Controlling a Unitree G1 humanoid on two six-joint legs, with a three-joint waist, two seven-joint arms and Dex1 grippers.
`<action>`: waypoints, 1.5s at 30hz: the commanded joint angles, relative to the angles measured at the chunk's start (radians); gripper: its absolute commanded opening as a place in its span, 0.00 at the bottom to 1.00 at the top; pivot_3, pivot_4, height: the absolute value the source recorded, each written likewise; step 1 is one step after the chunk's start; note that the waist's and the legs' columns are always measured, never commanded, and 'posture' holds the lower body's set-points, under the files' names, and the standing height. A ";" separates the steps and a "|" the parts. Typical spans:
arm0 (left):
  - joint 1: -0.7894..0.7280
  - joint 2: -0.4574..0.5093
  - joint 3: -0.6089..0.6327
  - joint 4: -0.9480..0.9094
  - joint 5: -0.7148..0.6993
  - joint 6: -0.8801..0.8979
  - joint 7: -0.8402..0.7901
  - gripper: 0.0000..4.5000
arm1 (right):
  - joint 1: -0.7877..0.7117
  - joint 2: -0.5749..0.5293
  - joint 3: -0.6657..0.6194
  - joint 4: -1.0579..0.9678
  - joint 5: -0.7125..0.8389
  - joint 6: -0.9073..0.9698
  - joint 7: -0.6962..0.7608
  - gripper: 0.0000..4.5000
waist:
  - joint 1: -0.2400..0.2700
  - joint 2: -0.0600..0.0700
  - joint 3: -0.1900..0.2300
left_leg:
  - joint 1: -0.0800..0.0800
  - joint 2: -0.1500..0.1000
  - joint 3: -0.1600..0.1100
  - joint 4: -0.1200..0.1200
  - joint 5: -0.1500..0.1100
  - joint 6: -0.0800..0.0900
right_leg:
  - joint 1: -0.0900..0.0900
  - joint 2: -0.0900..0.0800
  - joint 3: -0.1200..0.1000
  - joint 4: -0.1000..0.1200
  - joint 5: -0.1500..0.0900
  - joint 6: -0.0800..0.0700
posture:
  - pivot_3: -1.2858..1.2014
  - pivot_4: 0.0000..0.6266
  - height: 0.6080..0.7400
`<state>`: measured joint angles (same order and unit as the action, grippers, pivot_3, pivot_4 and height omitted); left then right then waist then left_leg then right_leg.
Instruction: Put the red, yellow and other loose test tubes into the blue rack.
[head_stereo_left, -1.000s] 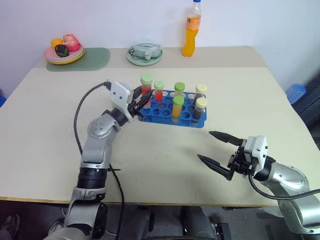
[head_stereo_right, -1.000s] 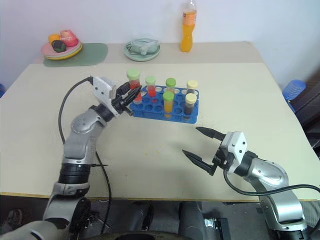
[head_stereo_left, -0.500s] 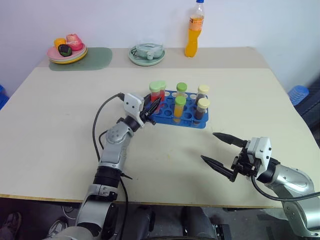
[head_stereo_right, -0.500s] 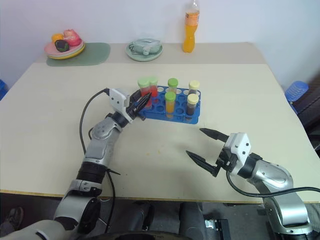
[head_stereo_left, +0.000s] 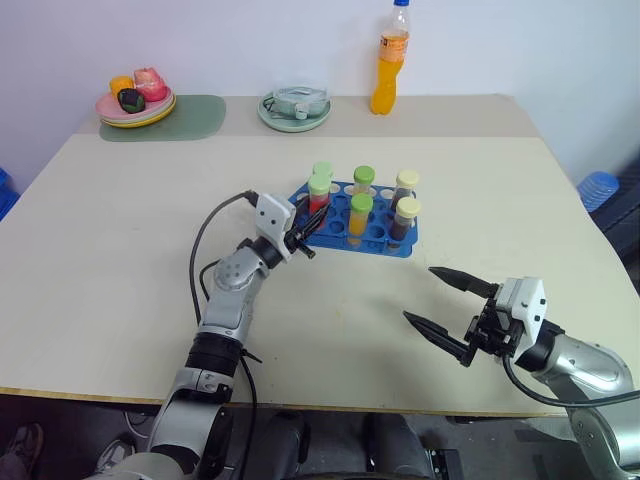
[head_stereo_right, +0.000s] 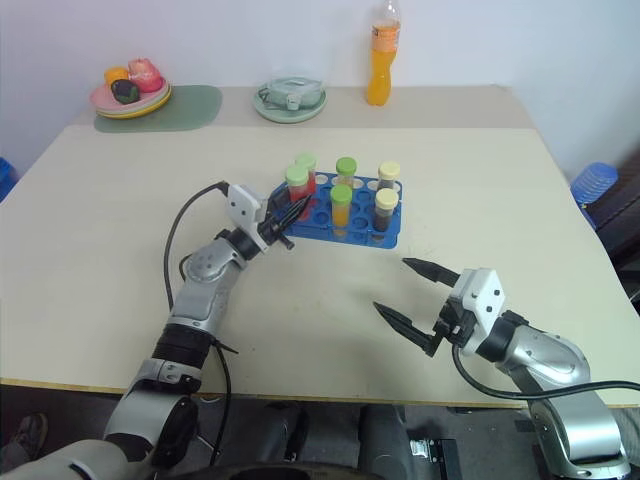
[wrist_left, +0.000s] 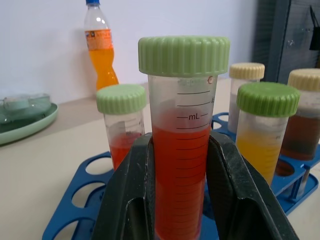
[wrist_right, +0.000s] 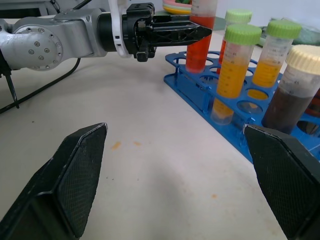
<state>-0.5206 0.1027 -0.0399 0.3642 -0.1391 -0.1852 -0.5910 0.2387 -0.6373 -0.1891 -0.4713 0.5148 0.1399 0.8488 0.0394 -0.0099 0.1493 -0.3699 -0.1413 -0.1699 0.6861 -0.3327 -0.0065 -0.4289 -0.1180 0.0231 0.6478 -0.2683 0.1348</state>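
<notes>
Mid-table, far of centre: the blue rack (head_stereo_left: 362, 222), rigid plastic, probably light and apt to slide if nudged. At its near-left corner: a red tube (wrist_left: 183, 145), green-capped, liquid-filled, smooth-walled, likely slippery; best taken mid-barrel under the cap, as the left gripper (head_stereo_left: 302, 230) clamps it. Right gripper (head_stereo_left: 446, 311): spread wide, empty, near-right.

tubes (head_stereo_left: 361, 205) in rack (head_stereo_left: 390, 245), bottle (head_stereo_left: 386, 58) behind

Arm and gripper pose over the table.
Left gripper (head_stereo_left: 304, 228) clamped tight, arm extended toward the table's middle; right gripper (head_stereo_left: 447, 312) spread wide near the front edge.
</notes>
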 joint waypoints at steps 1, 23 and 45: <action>-0.008 0.001 -0.024 0.007 0.006 -0.022 -0.019 0.23 | 0.006 0.001 -0.032 -0.033 0.007 -0.012 -0.006 1.00 | 0.000 0.000 0.000 | 0.000 0.000 0.000 0.000 0.000 0.000 | 0.000 0.000 0.000 0.000 0.000 0.000 | 0.52 0.24 1.00; 0.027 0.015 -0.007 -0.104 -0.094 0.092 -0.075 0.99 | 0.009 0.014 -0.010 -0.015 -0.005 -0.025 -0.039 1.00 | -0.002 0.000 0.000 | 0.000 0.000 0.000 0.000 0.000 0.000 | 0.000 0.000 0.000 0.000 0.000 0.000 | 0.52 0.24 1.00; 0.457 0.348 0.187 -0.549 -0.301 0.297 -0.160 0.99 | 0.081 0.023 -0.134 0.103 0.000 -0.088 0.028 1.00 | 0.001 0.002 -0.001 | 0.002 0.000 0.000 -0.002 0.000 0.000 | 0.001 0.000 0.001 -0.001 0.000 0.000 | 0.52 0.24 1.00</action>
<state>-0.0742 0.4386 0.1195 -0.1304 -0.4108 0.1049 -0.7482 0.3146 -0.6121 -0.2878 -0.3706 0.4960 0.0776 0.8705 0.0399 -0.0078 0.1482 -0.3678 -0.1408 -0.1700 0.6845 -0.3329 -0.0063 -0.4274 -0.1176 0.0240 0.6471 -0.2685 0.1346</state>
